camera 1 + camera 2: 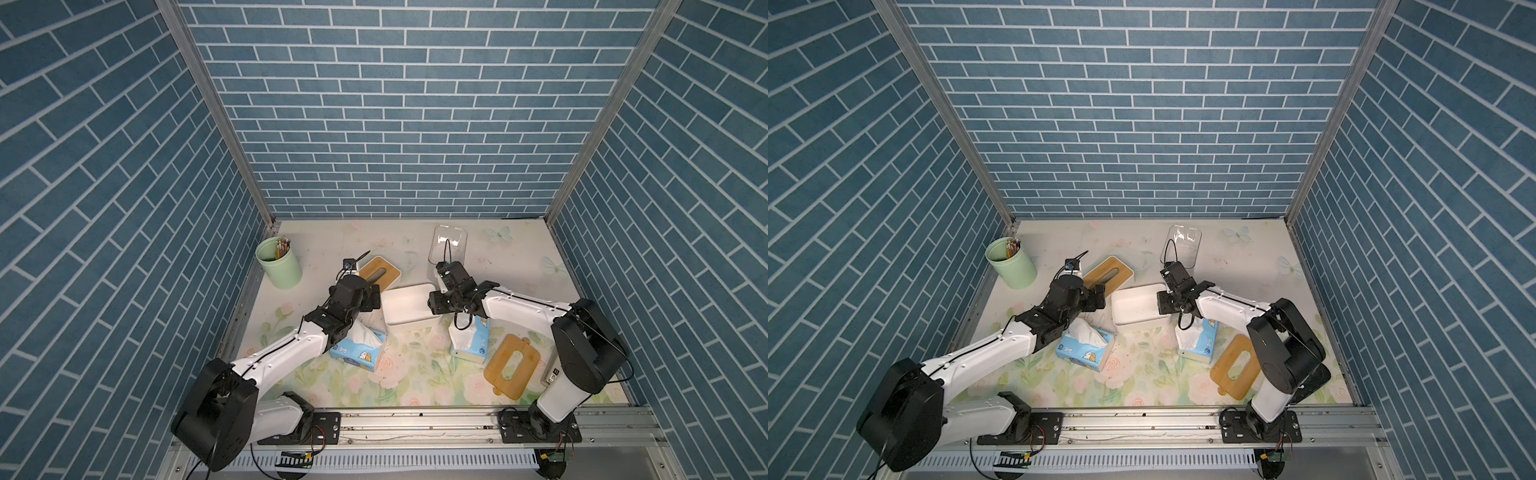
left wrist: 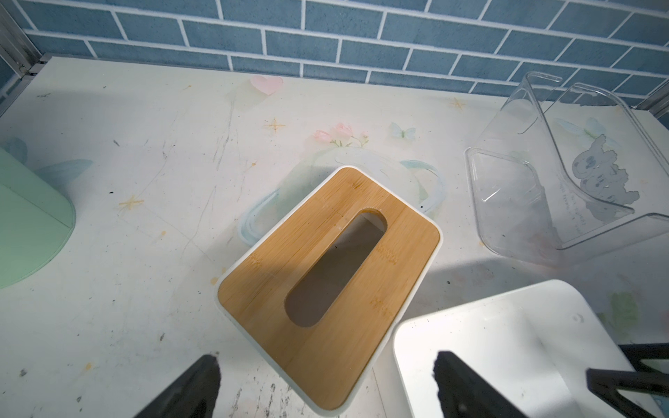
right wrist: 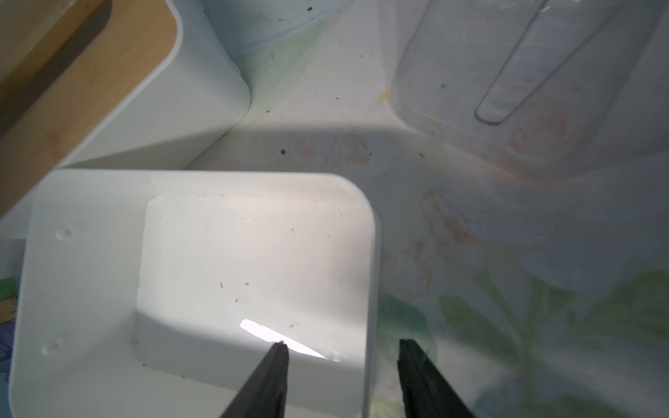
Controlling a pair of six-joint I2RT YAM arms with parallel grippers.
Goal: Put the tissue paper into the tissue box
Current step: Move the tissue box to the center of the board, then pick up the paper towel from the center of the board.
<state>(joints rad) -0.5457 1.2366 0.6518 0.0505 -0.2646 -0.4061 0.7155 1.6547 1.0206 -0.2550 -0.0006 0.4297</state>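
Showing the right gripper (image 3: 342, 349) half-parted and empty, straddling the right wall of the lidless white tissue box (image 1: 405, 305) at centre frame. Showing the left gripper (image 2: 325, 358) spread wide, also empty, at the box's left. Placing one tissue pack (image 1: 471, 343) just below the right wrist, long axis running top-to-bottom, upper end hidden by the arm; leaving a second pack (image 1: 357, 349) lower left, partly covered too.

In a top view, an open white tissue box (image 1: 1140, 309) stands near the middle of the flowered bench (image 1: 1142, 382). The left arm (image 1: 984, 353) ends just beside one short side of it, and the right arm (image 1: 1225, 305) ends at the opposite side. A blue tissue pack (image 1: 1086, 347) lies under the left arm. A second blue pack (image 1: 1200, 340) lies under the right arm, with a loose bamboo lid (image 1: 1235, 365) just beside it.
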